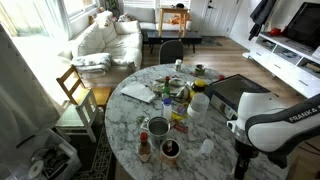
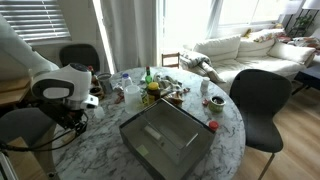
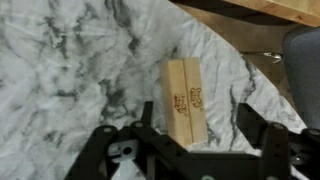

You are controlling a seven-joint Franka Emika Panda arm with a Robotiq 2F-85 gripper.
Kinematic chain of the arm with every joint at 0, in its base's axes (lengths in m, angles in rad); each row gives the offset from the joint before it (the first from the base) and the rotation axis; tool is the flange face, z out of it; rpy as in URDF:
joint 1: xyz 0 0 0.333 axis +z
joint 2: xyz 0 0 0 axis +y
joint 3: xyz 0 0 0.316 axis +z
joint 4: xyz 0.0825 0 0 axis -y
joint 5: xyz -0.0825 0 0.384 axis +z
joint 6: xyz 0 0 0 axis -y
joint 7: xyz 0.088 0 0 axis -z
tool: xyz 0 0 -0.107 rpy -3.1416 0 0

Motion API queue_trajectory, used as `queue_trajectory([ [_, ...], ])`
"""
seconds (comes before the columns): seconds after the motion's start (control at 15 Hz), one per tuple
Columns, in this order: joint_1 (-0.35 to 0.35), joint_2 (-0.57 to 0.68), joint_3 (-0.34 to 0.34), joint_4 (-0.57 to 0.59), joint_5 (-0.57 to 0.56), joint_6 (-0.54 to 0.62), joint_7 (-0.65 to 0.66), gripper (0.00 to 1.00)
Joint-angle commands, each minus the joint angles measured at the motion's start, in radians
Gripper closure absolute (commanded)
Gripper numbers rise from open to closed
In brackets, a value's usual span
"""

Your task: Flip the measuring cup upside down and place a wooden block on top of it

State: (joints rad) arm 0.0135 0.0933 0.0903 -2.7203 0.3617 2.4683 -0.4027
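In the wrist view a pale tan wooden block (image 3: 185,100) with printed marks lies on the marble table, a seam running down its length. My gripper (image 3: 196,132) is open, one finger on each side of the block with gaps on both sides. In an exterior view the gripper (image 1: 240,166) hangs low over the table's near right edge and hides the block. The measuring cup (image 1: 207,146), small and whitish, stands on the table a little to the left of the gripper.
The round marble table (image 1: 125,110) carries a white bottle (image 1: 198,103), a metal tin (image 1: 158,127), small jars and a large open-topped box (image 2: 165,135). The table's edge (image 3: 235,60) runs close beyond the block. Chairs (image 2: 262,100) stand around the table.
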Motion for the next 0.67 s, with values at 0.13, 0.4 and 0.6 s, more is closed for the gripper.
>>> queue_trajectory([
  [0.13, -0.003, 0.042, -0.015, 0.011, -0.053, 0.035, 0.067, 0.63],
  [0.4, 0.001, 0.027, -0.021, 0.019, -0.108, 0.036, 0.117, 0.92],
  [0.6, 0.009, -0.015, -0.017, 0.029, -0.144, 0.044, 0.173, 0.92],
])
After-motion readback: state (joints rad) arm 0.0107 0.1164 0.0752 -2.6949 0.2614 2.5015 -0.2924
